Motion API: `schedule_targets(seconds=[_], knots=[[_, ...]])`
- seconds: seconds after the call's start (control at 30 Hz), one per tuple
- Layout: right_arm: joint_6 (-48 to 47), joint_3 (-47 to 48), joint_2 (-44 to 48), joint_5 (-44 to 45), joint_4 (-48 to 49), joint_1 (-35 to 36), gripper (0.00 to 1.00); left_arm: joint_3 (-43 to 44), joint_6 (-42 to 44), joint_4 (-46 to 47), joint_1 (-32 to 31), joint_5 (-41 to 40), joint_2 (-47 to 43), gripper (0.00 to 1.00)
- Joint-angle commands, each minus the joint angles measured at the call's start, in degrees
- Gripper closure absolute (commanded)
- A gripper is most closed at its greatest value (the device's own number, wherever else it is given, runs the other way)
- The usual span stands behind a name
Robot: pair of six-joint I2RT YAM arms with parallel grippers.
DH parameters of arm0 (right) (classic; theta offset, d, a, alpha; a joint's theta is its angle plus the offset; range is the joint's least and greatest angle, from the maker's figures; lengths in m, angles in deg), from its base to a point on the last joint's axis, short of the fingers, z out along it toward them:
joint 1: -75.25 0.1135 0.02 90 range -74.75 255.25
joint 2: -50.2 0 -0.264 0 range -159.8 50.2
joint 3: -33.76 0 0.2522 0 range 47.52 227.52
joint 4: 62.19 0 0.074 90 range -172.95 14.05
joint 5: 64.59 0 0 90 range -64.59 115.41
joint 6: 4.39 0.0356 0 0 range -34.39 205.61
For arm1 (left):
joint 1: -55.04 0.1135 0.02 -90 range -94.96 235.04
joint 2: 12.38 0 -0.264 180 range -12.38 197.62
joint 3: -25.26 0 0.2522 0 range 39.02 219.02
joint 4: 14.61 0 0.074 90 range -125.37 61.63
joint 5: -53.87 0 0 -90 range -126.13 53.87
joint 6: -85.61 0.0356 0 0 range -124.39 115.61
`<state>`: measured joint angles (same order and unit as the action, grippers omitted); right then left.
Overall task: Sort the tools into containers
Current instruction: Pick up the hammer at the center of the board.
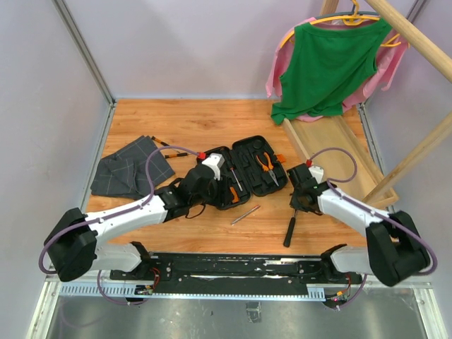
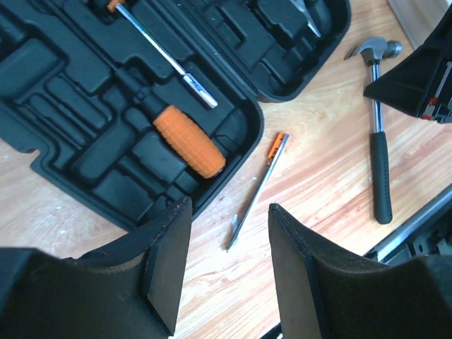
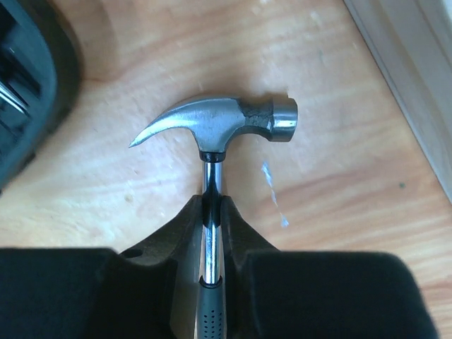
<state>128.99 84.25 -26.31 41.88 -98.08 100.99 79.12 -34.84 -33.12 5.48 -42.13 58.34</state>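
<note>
Right end effector (image 3: 212, 212) – fingers clamped together on the steel shaft of the hammer (image 3: 219, 123), just below the head. The hammer lies on the surface (image 1: 212, 120) to the right of the tool case (image 1: 244, 152), with its black grip pointing toward the near edge.

Left end effector (image 2: 227, 226) – fingers apart with nothing between them, held above the near edge of the case.

A thin screwdriver (image 2: 258, 191) with an orange end lies loose on the surface just beside the case. The case is open with both halves flat. The left half holds an orange-handled driver (image 2: 189, 141) in a moulded slot, and the right half holds the pliers (image 1: 266, 164).

Further out, a grey cloth (image 1: 131, 168) lies at far left and a wooden tray (image 1: 332, 141) at far right.
</note>
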Motion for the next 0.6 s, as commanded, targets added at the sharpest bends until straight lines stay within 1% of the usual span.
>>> schedule_targets(seconds=[0.0,0.13,0.27,0.37,0.57], knots=[[4.5,-5.7,8.5,-0.7,1.0,-0.5,0.99,2.0,-0.6,4.5,-1.1,2.8,0.9,0.48],[7.1,-8.5,16.5,-1.6,3.5,-0.6,0.99,2.2,-1.3,6.3,-1.6,4.5,1.2,0.48],[8.6,-10.0,22.4,-2.5,5.7,-0.7,0.99,1.8,-1.9,9.0,-2.0,6.8,1.4,0.46],[9.3,-10.3,24.4,-4.0,8.0,-0.7,0.99,2.1,-2.1,11.2,-2.4,8.6,1.9,0.43],[12.3,-9.9,24.2,-7.9,11.0,-0.7,0.99,4.2,-1.2,14.3,-4.2,10.2,4.8,0.35]])
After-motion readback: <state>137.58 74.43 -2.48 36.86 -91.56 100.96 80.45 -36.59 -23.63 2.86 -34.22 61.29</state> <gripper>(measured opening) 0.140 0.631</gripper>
